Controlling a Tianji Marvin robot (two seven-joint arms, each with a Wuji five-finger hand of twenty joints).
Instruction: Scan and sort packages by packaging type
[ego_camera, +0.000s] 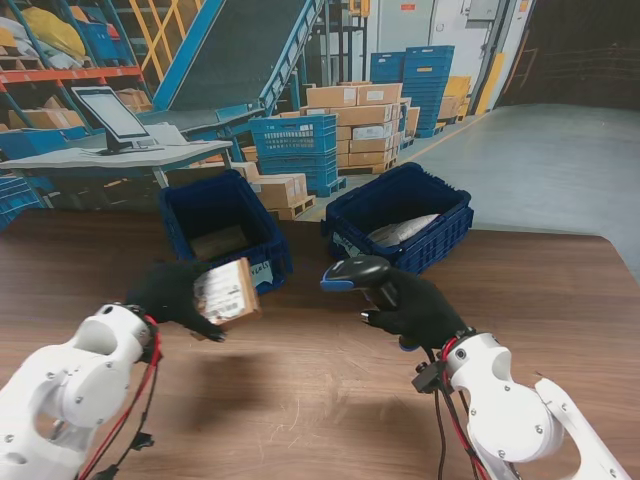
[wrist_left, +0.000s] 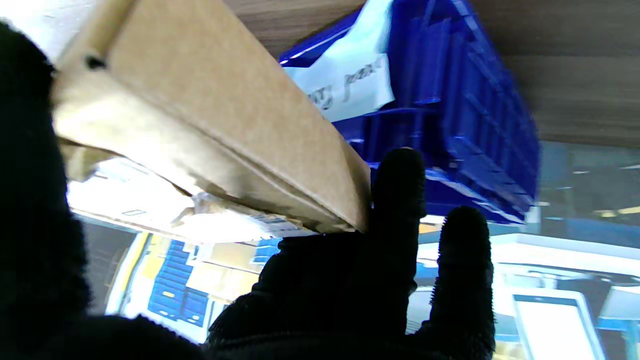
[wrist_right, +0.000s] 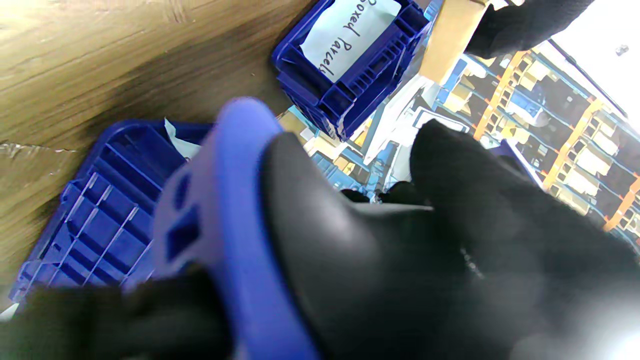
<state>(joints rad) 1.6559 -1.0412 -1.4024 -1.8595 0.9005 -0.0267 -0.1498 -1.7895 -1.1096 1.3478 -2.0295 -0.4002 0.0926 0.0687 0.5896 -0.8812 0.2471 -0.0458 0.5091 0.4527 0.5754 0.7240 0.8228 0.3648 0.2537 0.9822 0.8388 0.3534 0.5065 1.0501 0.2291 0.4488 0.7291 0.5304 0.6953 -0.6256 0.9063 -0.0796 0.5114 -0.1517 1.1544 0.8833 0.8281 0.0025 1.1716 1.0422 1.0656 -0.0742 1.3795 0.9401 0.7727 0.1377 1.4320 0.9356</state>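
Box (ego_camera: 227, 291) was gripped in left hand (ego_camera: 170, 293), scanner (ego_camera: 357, 273) in right hand (ego_camera: 420, 312); label was best kept square to scanner nose before binning.

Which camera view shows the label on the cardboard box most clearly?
The stand view: the cardboard box in the left hand faces it, label visible. The left wrist view shows plain cardboard and a label edge; the right wrist view only a corner.

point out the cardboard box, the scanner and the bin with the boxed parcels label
cardboard box (ego_camera: 227, 291), stand view, on its white shipping label
scanner (ego_camera: 356, 271), stand view, on top of its dark head
boxed parcels bin (wrist_right: 350, 75), right wrist view, on the blue wall beside its paper label
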